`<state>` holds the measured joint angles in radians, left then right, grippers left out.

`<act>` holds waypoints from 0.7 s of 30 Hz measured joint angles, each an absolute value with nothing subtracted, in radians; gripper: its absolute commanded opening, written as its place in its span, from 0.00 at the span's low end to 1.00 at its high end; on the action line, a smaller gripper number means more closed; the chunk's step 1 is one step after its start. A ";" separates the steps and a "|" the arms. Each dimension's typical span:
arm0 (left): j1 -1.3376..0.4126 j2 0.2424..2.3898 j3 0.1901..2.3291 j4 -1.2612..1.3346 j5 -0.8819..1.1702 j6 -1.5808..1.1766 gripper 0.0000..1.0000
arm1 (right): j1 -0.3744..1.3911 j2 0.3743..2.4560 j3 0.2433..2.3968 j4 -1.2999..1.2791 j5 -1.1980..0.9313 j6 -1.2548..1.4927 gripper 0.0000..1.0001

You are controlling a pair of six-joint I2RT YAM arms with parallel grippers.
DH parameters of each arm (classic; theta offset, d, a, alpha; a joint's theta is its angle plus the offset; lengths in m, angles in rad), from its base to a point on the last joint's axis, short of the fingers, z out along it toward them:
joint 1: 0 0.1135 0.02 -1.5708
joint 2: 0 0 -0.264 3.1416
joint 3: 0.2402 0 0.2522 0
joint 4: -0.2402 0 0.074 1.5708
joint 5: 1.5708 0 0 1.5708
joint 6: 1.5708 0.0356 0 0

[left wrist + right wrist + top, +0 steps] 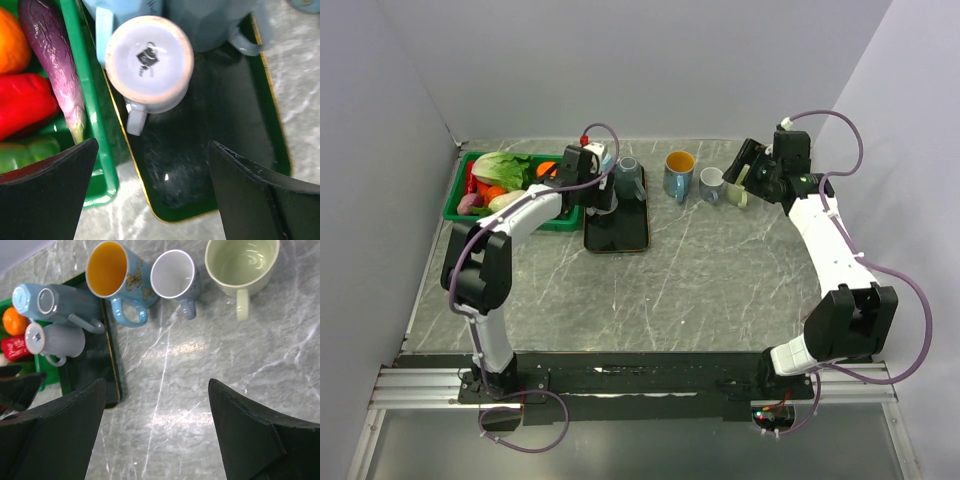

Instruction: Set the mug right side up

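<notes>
**Tight quarters around the upturned mug**

The mug [150,62] stands base-up at the tray's [200,165] left rim, with its handle pointing toward your left gripper [152,145]. That gripper's fingers are spread wide above it and hold nothing. Other upturned mugs [215,25] crowd it at the tray's far end, and the basket [97,150] wall runs just left of the tray. If you descend off-centre, a finger could catch that wall or knock a neighbour. The glazed body may also slip as you rotate it. Your right gripper [155,385], likewise spread and empty, hangs well right of the tray.
</notes>
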<state>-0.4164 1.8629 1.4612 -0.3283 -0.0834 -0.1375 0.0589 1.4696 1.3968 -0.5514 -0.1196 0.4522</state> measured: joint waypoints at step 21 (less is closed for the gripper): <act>-0.350 1.974 1.478 -0.253 0.016 -0.093 0.67 | 0.059 1.395 1.365 -0.582 -0.150 0.482 0.82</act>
